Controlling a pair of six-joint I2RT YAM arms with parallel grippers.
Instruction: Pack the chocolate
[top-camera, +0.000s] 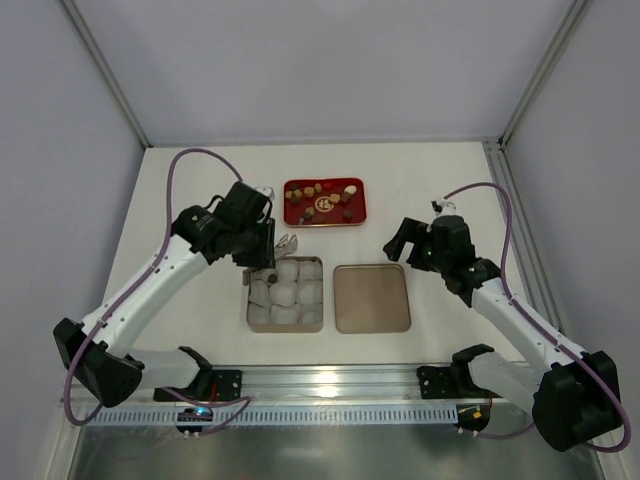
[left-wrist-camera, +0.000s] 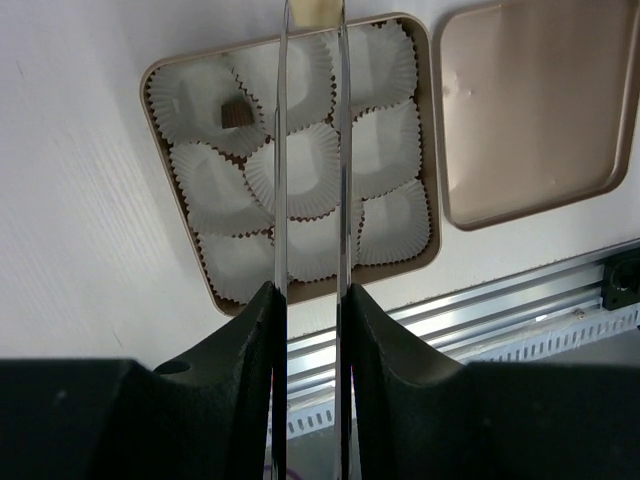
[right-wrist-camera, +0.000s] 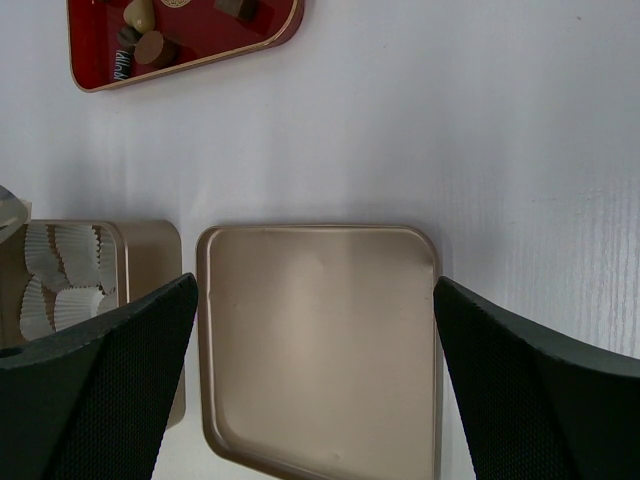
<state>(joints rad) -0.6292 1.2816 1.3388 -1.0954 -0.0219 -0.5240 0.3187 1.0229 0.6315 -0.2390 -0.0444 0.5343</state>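
Several small chocolates (top-camera: 322, 200) lie on a flat red tray (top-camera: 295, 215) at the back middle; the right wrist view shows some of them (right-wrist-camera: 150, 45). One dark cube chocolate (left-wrist-camera: 236, 115) sits in a corner cup of the open tan tin (top-camera: 250, 318), which is lined with white paper cups (left-wrist-camera: 300, 170). My left gripper (top-camera: 262, 250) is shut on metal tweezers (left-wrist-camera: 283, 150), whose blades reach over the tin. A small tan piece (left-wrist-camera: 312, 10) shows between the blade tips at the frame edge. My right gripper (top-camera: 397, 243) is open and empty above the tin lid (top-camera: 371, 297).
The lid (right-wrist-camera: 320, 340) lies flat, inside up, right of the tin (left-wrist-camera: 433, 150). An aluminium rail (top-camera: 330, 378) runs along the near table edge. White walls with metal posts enclose the table on three sides.
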